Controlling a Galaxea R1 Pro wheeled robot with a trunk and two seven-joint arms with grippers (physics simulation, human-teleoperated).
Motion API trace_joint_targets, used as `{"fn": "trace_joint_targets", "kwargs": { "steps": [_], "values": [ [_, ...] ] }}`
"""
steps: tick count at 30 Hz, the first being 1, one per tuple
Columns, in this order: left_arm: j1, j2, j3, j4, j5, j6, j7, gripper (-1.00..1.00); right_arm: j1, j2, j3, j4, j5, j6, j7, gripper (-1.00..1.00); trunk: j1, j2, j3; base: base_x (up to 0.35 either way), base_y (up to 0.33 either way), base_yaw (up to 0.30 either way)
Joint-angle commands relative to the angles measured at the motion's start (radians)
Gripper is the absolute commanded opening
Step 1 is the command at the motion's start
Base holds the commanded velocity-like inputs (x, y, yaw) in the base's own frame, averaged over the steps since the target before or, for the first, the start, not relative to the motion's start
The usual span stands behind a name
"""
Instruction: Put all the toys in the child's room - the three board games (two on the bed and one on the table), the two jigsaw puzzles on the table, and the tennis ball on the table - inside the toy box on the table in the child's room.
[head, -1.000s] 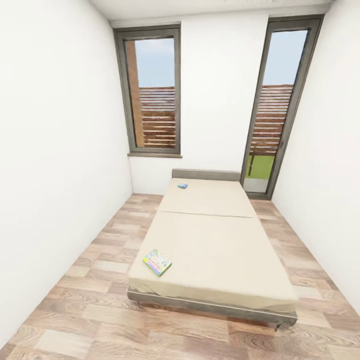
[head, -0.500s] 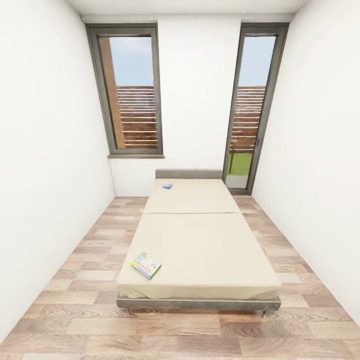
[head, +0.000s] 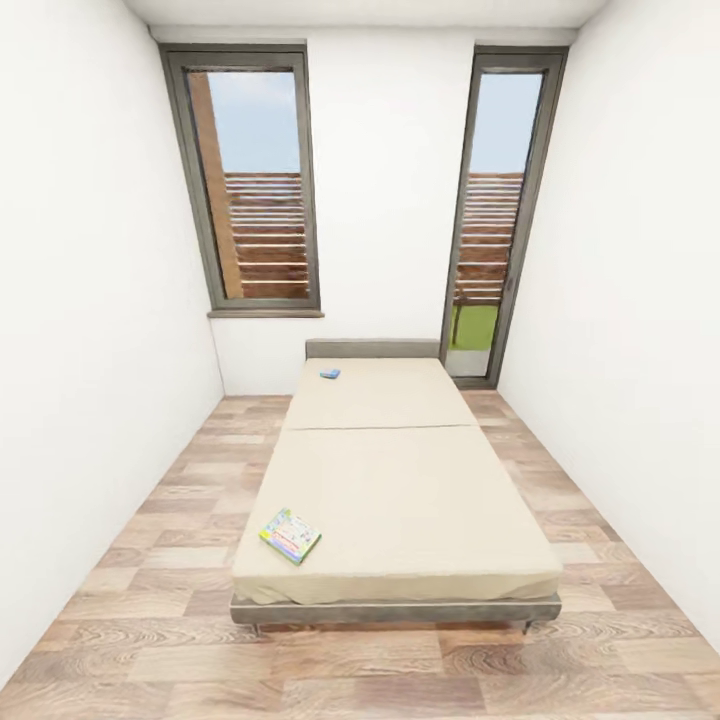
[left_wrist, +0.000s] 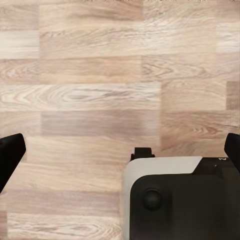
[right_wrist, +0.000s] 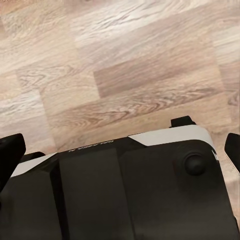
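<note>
Well above the floor, the left gripper (left_wrist: 120, 150) has its two black fingertips (left_wrist: 10, 155) at opposite edges of the left wrist view, spread wide, nothing between them but pale wood-plank floor (left_wrist: 90, 90) and a corner of the robot's base. The right gripper (right_wrist: 120, 150) is the same: dark fingers (right_wrist: 11, 152) far apart, released, hanging over the robot's own white-and-black base (right_wrist: 140, 190) with the planks beyond. Neither is touching anything.

In the head view, the long beige bed on its grey frame (head: 400, 470) runs straight up the middle of the frame, headboard against the far white wall. At its lower left corner lies a flat, brightly coloured rectangular board game box (head: 290, 536), face up on the cover, close to the bed's left edge. It sits skewed, its long side running from upper left to lower right of the frame. Far up the mattress, near the headboard on the left side, sits a small blue flat board game (head: 330, 374), too small to read its angle with confidence. Two tall grey-framed windows (head: 255, 180) flank the far wall.
</note>
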Motion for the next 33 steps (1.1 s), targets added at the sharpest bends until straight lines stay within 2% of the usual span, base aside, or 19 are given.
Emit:
{"fn": "trace_joint_targets", "kwargs": {
  "steps": [1,10,33],
  "values": [
    [-0.001,0.0,-0.001,-0.001,-0.001,0.002,0.003,1.0,-0.001,0.001,-0.004,0.0,-0.005,-0.003,0.0,1.0,0.001,-0.002,-0.002,0.103,-0.159,0.147],
    [-0.001,0.0,-0.001,-0.001,0.0,0.001,0.003,1.0,0.0,0.0,-0.004,0.001,-0.004,-0.003,0.001,1.0,0.001,-0.002,-0.002,0.042,-0.062,0.101],
    [-0.001,0.0,-0.001,-0.001,0.0,0.001,0.002,1.0,0.0,0.0,-0.004,0.0,-0.006,0.0,0.002,1.0,0.001,-0.002,-0.002,0.002,-0.002,0.005]
  ]
}}
